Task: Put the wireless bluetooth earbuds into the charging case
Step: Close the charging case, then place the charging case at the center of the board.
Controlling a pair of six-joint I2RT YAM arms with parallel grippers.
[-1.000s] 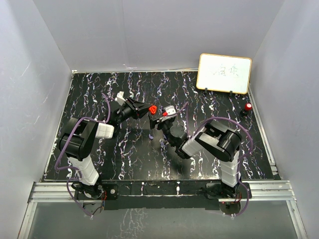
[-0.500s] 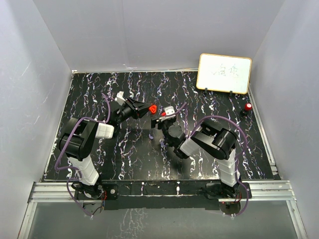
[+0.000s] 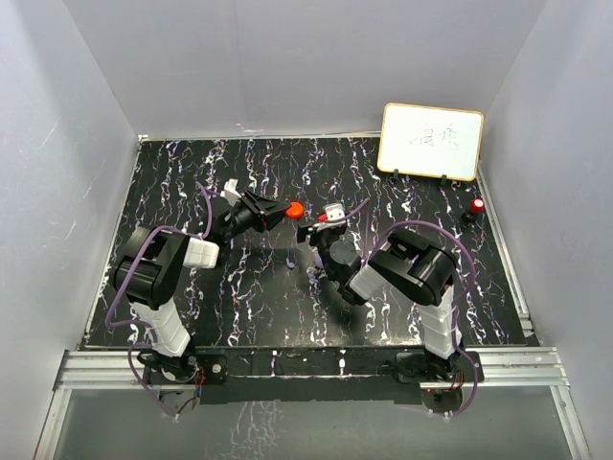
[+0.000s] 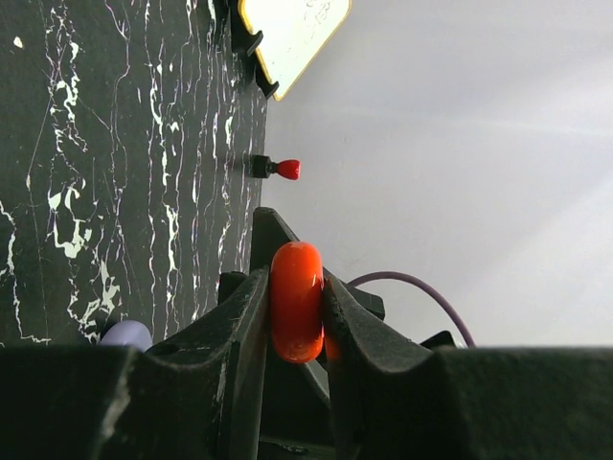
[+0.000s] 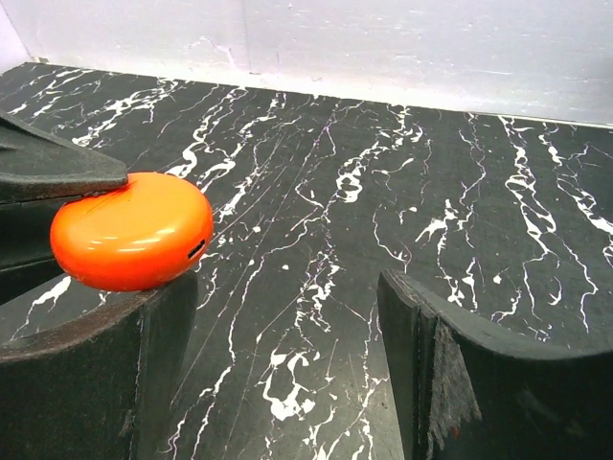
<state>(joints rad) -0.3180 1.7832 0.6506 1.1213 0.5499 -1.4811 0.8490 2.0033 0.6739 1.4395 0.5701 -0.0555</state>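
Left gripper [image 3: 281,210] is pinching the charging case [image 4: 296,302], a glossy orange-red pebble with rounded edges, edge-on between matte black fingers. We are seeing it held above the black, white-veined table [image 3: 239,297], well left of the whiteboard [image 3: 431,142]. Right gripper [image 5: 287,287] is gaping wide, holding nothing, one finger just beside the case. We are not making out the earbuds

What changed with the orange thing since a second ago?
The orange case looked flapped open before; now it looks shut and round. The right fingers backed off a little to the right, open. The left fingers still pinch the case. The whiteboard stayed put.
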